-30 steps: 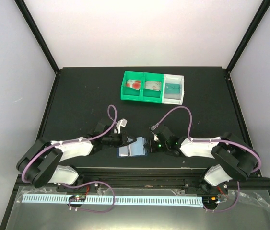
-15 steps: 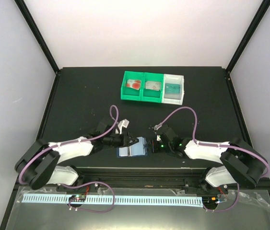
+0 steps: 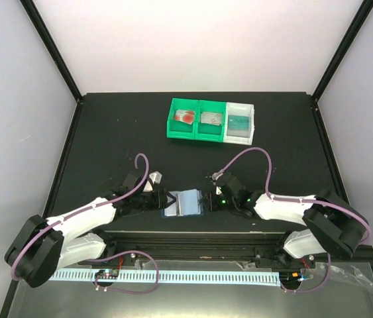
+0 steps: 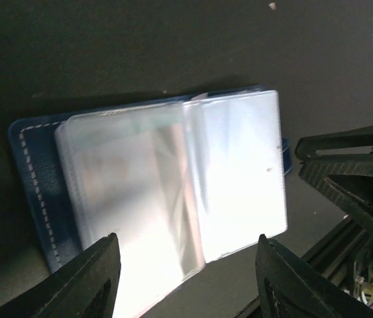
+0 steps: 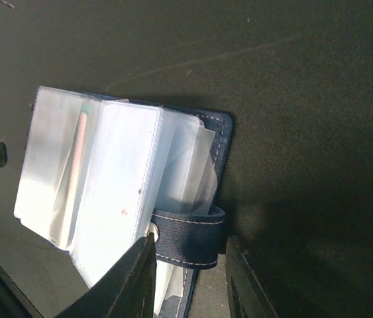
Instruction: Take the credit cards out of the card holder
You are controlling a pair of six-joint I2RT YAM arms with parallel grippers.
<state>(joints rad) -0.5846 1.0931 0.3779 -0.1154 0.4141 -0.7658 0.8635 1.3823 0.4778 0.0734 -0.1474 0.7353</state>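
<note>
The card holder (image 3: 186,203) lies open near the front edge, dark navy with pale clear pockets (image 4: 173,192) fanned upward. My left gripper (image 3: 167,200) stands open at its left side, its fingers (image 4: 100,278) either side of the pockets' near edge (image 4: 186,265) and holding nothing. My right gripper (image 3: 207,199) is at the holder's right side, shut on the navy strap (image 5: 189,237). Three credit cards lie in the trays at the back: white with red circles (image 3: 185,117), greyish (image 3: 211,118), teal (image 3: 239,122). I cannot tell whether a pocket holds a card.
A green two-compartment tray (image 3: 195,132) and a white tray (image 3: 241,137) stand side by side at the back of the black mat. The table's front rail (image 3: 193,235) runs just below the holder. Black frame posts rise at both back corners.
My left gripper has gone from shut to open and drawn back to the left of the holder, with the arm swinging lower. The right gripper stays on the strap.
</note>
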